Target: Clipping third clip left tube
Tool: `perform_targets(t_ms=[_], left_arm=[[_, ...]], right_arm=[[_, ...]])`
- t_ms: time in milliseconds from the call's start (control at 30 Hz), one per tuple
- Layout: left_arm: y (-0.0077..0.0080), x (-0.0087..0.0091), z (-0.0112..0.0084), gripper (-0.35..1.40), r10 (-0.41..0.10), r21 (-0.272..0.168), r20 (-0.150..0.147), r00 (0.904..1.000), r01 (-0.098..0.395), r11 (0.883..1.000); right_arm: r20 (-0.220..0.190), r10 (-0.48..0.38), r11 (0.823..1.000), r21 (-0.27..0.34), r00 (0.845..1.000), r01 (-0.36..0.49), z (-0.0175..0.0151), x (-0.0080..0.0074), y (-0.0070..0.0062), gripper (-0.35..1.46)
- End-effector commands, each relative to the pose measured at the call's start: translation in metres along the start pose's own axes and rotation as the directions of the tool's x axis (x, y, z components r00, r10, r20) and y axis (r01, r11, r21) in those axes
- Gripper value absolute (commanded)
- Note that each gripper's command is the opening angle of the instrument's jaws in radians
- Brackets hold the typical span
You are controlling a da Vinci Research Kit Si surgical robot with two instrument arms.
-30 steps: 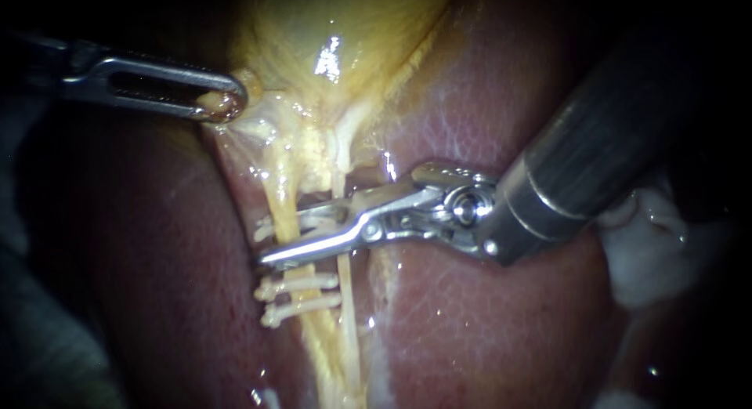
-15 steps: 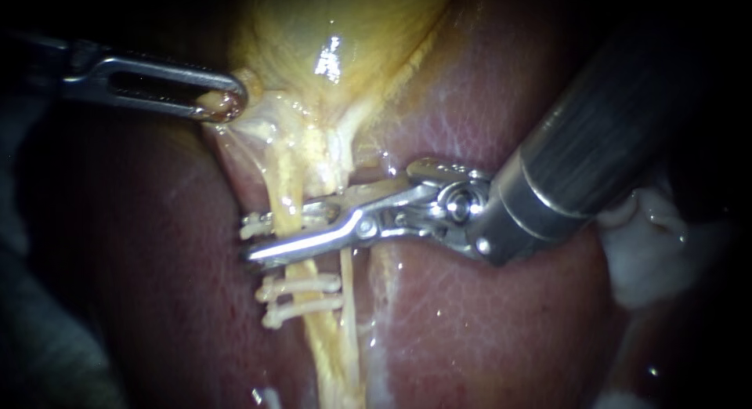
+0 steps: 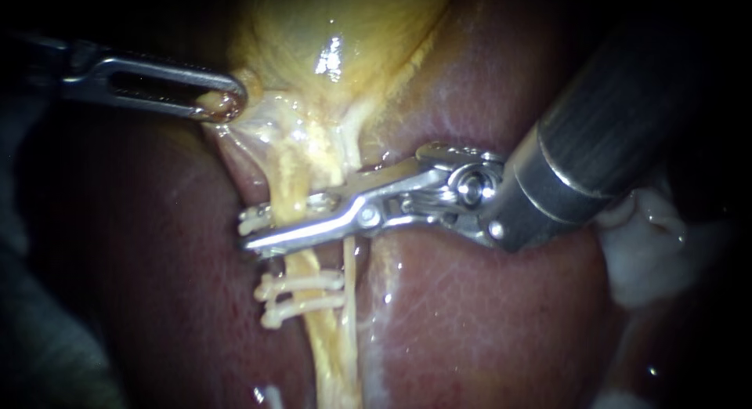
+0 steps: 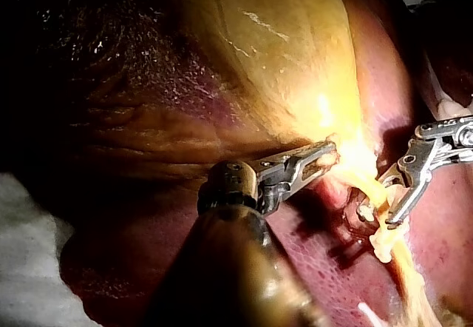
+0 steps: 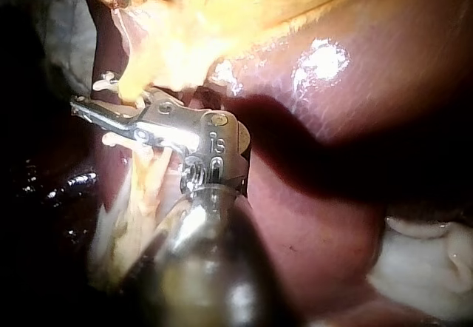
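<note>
My right tool (image 3: 249, 235) reaches in from the upper right and lies crosswise over the left tube (image 3: 283, 186), its jaws drawn narrow with the third clip (image 3: 252, 218) held between them; the clip's pale ends stick out past the far side of the tube. This tells me the tube is fully inside the clip rather than half caught. I hold the tool square to the tube so that the clip can close flat, and I place it just above the two clips (image 3: 305, 303) already on the same tube, near them but apart, so that none overlaps. The thinner right tube (image 3: 347, 264) runs just beside and passes behind the lower jaw; I judge it to be outside the clip, though the jaw hides the crossing. My left tool (image 3: 227, 103) comes in from the left, and its slotted jaws pinch a nub of tissue at the neck of the gallbladder (image 3: 337, 25). It pulls up and away, which I take to be what stretches the tubes straight and lifts them off the liver (image 3: 470, 323), leaving room for the jaws to pass around. As for writing, the right wrist view shows small stamped marks on the tool's hinge, which I leave unread; I see no brand, label or other text anywhere.
</note>
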Motion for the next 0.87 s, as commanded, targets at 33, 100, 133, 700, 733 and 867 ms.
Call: perform_targets(t_ms=[33,100,133,700,733,867], left_arm=[[0.0000,0.0000,0.0000,-0.35,0.000,0.000,0.000,1.0000,0.000,1.000],[0.0000,0.0000,0.0001,-0.35,0.000,0.000,0.000,1.0000,0.000,1.000],[0.0000,0.0000,0.0001,-0.35,0.000,0.000,0.000,1.0000,0.000,1.000],[-0.0001,0.0000,0.0002,-0.35,0.000,0.001,0.000,1.0000,0.000,1.000],[-0.0001,0.0000,0.0002,-0.35,0.000,0.001,0.000,1.0000,0.000,1.000],[-0.0001,0.0000,0.0002,-0.35,0.000,0.001,-0.001,1.0000,0.000,1.000]], right_arm=[[0.001,-0.001,1.000,0.000,1.000,0.001,-0.0001,0.0000,0.0000,0.06],[0.001,-0.001,1.000,0.000,1.000,0.001,-0.0001,0.0000,0.0000,0.00],[0.001,-0.001,1.000,0.000,1.000,0.001,-0.0001,0.0000,0.0000,-0.03],[-0.004,0.084,0.996,-0.002,0.996,-0.084,-0.0002,-0.0007,0.0000,-0.35],[-0.003,0.084,0.996,-0.002,0.996,-0.084,-0.0002,-0.0007,0.0000,-0.35],[-0.002,0.082,0.997,-0.002,0.997,-0.082,-0.0001,-0.0010,0.0001,-0.35]])
